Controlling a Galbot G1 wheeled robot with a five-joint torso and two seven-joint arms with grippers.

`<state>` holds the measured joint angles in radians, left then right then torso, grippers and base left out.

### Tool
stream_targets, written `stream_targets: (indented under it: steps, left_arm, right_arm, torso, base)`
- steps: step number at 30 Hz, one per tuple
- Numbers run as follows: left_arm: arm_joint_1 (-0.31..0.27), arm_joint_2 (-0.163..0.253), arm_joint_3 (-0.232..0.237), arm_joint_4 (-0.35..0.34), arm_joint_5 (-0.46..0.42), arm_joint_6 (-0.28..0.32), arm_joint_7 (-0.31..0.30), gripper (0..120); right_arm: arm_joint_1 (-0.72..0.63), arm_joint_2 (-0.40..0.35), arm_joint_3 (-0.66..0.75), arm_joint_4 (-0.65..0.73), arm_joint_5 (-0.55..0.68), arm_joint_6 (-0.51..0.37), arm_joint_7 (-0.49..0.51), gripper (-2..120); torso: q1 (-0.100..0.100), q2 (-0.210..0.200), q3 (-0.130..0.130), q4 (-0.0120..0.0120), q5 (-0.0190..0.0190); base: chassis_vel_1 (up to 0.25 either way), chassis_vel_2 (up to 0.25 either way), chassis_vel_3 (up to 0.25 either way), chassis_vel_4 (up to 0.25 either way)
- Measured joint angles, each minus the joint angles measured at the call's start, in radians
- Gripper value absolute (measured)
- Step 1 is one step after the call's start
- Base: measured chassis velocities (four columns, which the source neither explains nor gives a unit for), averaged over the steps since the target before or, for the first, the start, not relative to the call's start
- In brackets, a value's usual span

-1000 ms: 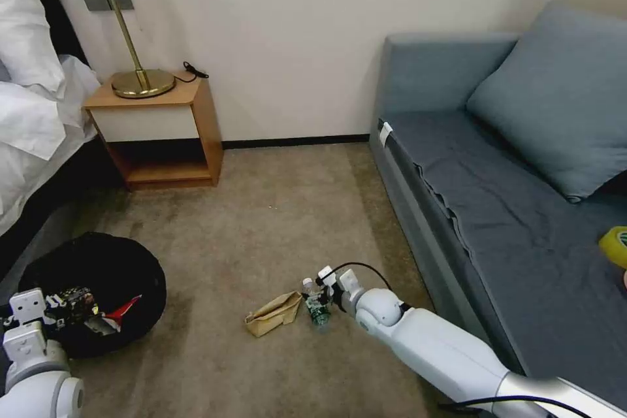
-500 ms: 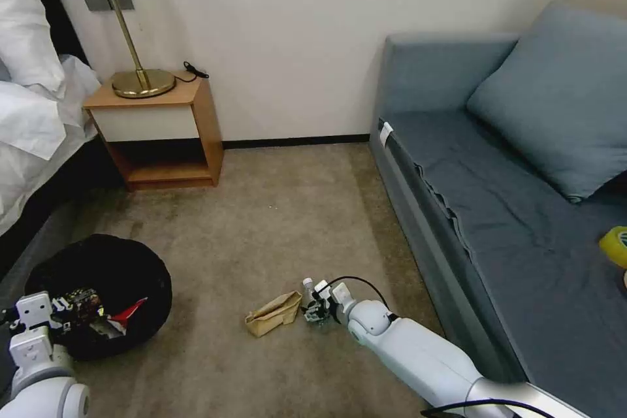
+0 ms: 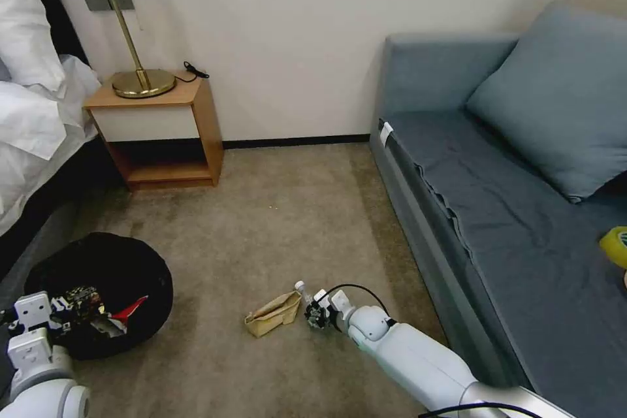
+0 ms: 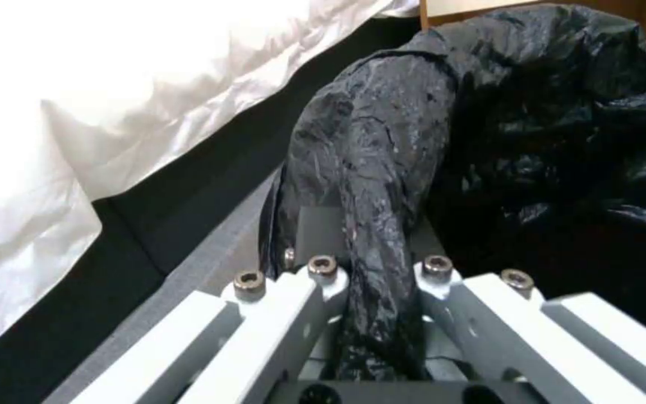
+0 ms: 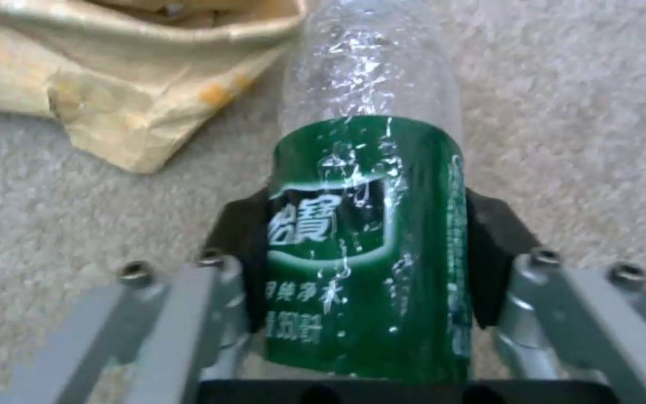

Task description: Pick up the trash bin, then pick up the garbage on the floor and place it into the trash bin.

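Change since one second earlier: right arm lowered toward the carpet, and the bottle (image 3: pixel 304 296), then lying beside the gripper, sat between its pads. Right gripper (image 5: pixel 364 258): closed on the bottle at its green label, low over the carpet (image 3: pixel 274 222), at 6 o'clock in the head view. Bottle: clear, crinkled, white cap toward 11 o'clock. Paper bag (image 3: pixel 273 315): tan, crumpled, on the carpet just beside the bottle at 9 o'clock. Left gripper (image 4: pixel 372 292): clamped on the bagged rim of the trash bin (image 3: pixel 98 287), at 8 o'clock; red-and-white wrapper (image 3: pixel 127 310) inside. Step judged: bottle pickup; next calls for lifting and carrying toward the bin.
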<state>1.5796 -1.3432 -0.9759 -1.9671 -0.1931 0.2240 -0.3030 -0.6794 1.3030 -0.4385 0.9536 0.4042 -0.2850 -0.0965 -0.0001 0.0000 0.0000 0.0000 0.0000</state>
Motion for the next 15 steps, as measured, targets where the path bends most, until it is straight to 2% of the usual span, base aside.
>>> stream_targets:
  steps: [2,8,15]
  left_arm:
    - [0.002,0.001,-0.003,0.0,-0.003,-0.002,0.0,4]
    - [0.004,0.009,-0.011,-0.002,-0.013,-0.003,-0.001,4]
    - [0.012,0.01,-0.008,-0.01,-0.014,-0.008,0.0,4]
  right_arm:
    - [0.001,0.003,0.023,-0.01,-0.015,0.009,-0.002,35]
    - [0.032,0.018,0.09,-0.043,-0.045,0.026,-0.007,23]
    - [0.135,0.057,0.179,-0.112,-0.144,0.11,-0.025,22]
  torso:
    - [0.0,0.0,0.0,0.0,-0.0001]
    - [0.0,0.0,0.0,0.0,-0.0001]
    - [0.0,0.0,0.0,-0.0001,-0.0001]
  base:
    - [0.0,0.0,0.0,0.0]
    - [0.0,0.0,0.0,0.0]
    - [0.0,0.0,0.0,0.0]
